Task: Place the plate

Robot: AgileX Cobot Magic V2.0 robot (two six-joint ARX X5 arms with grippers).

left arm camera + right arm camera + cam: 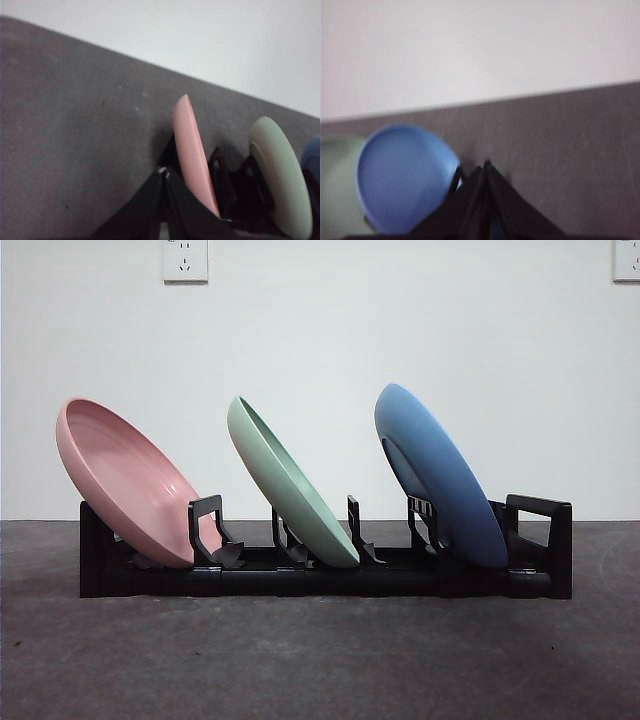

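Note:
Three plates lean in a black dish rack [530, 585] on the dark table. A pink plate [125, 480] stands in the left slot, a green plate [290, 485] in the middle and a blue plate [440, 475] at the right. No arm shows in the front view. My left gripper [164, 172] is shut and empty, raised beside the pink plate [192, 155], with the green plate [282, 175] beyond. My right gripper [486, 164] is shut and empty, raised beside the blue plate [405, 177].
A white wall stands behind the table, with a socket [185, 260] high at the left and another [627, 260] high at the right. The grey tabletop [320, 660] stretches in front of the rack.

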